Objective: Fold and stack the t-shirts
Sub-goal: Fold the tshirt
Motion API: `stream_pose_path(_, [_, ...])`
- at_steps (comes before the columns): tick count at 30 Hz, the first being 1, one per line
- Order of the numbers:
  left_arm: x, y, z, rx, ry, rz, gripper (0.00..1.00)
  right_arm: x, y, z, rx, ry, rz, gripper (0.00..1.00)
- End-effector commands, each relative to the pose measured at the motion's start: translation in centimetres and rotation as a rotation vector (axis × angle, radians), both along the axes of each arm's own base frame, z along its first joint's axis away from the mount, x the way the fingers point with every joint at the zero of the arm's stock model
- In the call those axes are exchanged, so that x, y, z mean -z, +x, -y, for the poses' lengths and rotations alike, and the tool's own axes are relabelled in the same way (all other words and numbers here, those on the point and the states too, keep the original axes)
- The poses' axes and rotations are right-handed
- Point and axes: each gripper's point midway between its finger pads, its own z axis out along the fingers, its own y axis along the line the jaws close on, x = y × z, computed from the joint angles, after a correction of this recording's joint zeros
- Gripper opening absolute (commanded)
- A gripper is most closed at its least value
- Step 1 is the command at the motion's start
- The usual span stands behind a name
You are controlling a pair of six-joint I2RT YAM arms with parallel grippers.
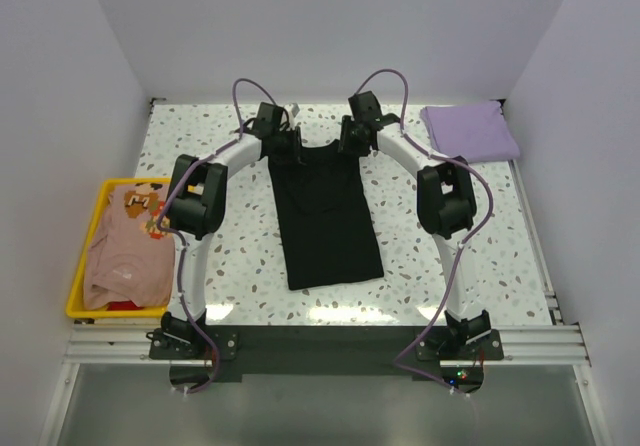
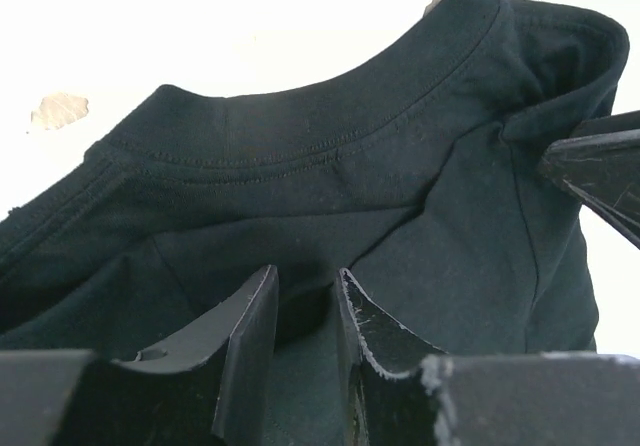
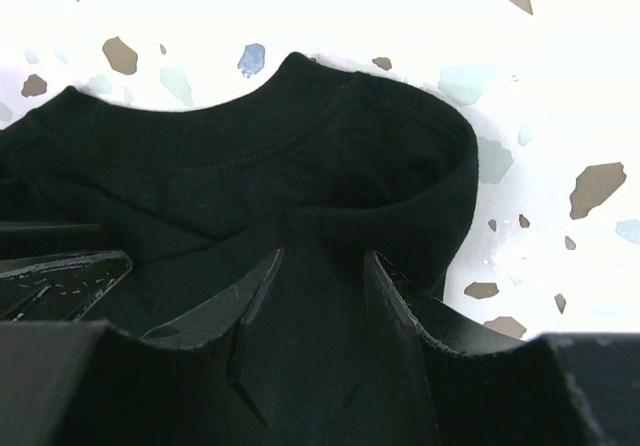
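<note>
The black t-shirt (image 1: 330, 226) lies folded into a long strip down the middle of the table, collar end at the far side. My left gripper (image 1: 283, 144) is at its far left corner and my right gripper (image 1: 345, 141) at its far right corner. In the left wrist view the collar (image 2: 300, 166) is raised, and a fold of black cloth fills the narrow gap of the left gripper (image 2: 308, 286). In the right wrist view black cloth (image 3: 230, 176) tents up into the right gripper (image 3: 322, 266), which is part open. The lavender t-shirt (image 1: 470, 131) lies folded at the far right. The peach t-shirt (image 1: 130, 251) lies in the tray.
The yellow tray (image 1: 85, 241) sits at the table's left edge beside the left arm. White walls close in the table on three sides. The right gripper's finger (image 2: 600, 171) shows at the right of the left wrist view, close beside the collar.
</note>
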Motion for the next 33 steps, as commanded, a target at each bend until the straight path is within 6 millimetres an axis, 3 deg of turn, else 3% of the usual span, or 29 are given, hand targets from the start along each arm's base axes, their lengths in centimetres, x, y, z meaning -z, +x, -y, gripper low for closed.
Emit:
stream_pose_path(1, [-1.2,0.1,0.8,0.051,-0.015,0.040,0.33,-1.0,1.3,-0.1,0.013,0.008,0.043,0.41])
stream_pose_path(21, [-2.6,-0.8,0.9,0.078,-0.014,0.057,0.28,-0.7,1.2,0.0,0.012,0.005,0.043,0.41])
stream_pose_path(26, [-3.0,-0.9,1.0,0.086,-0.022,0.060,0.18,-0.7,1.4,0.0,0.015,0.007,0.046,0.41])
stream_pose_path(30, [-4.0,-1.2,1.2,0.087,-0.046,0.064,0.00,-0.9,1.5,0.0,0.017,0.007,0.052,0.41])
stream_pose_path(33, [-5.6,-1.6,1.4,0.072,-0.088,0.083,0.00,-1.0,1.6,0.0,0.016,0.009,0.059,0.41])
